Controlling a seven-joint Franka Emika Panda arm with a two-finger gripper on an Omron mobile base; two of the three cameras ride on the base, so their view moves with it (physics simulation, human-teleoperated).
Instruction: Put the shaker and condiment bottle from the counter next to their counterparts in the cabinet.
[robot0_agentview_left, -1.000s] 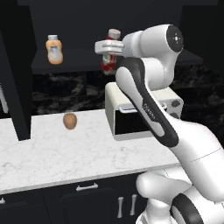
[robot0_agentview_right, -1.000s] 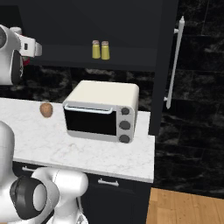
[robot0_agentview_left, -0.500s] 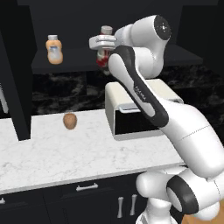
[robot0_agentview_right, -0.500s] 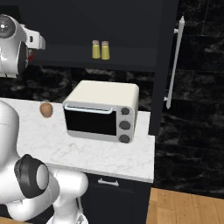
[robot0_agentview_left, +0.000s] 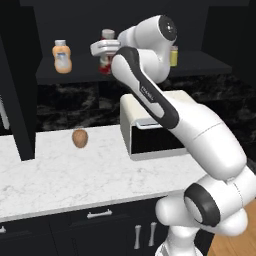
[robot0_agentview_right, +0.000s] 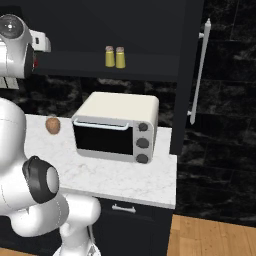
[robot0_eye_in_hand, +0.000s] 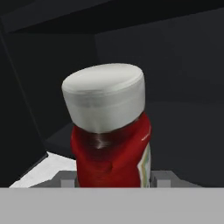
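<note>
I have the condiment bottle (robot0_eye_in_hand: 109, 135) pinched in the claw (robot0_agentview_left: 106, 50), raised to the cabinet (robot0_agentview_left: 125, 70) shelf, well right of the orange squeeze bottle (robot0_agentview_left: 61, 56) that I take as my landmark. I judge it light and stiff, a small plastic body with a smooth, probably slippery skin. The waist under the white cap is the natural place to hold; in the hand view the fingers sit low on either side of the red body, so I reckon it could tip if I jolt it.

The arm is stretched up and forward from the base, elbow bent high over the toaster oven (robot0_agentview_right: 117, 127), wrist turned so the claw reaches level into the cabinet. Two shakers (robot0_agentview_right: 115, 56) stand together on the shelf far right of the orange bottle. A brown egg-shaped thing (robot0_agentview_left: 79, 138) rests on the surface (robot0_agentview_left: 75, 175) below it.
</note>
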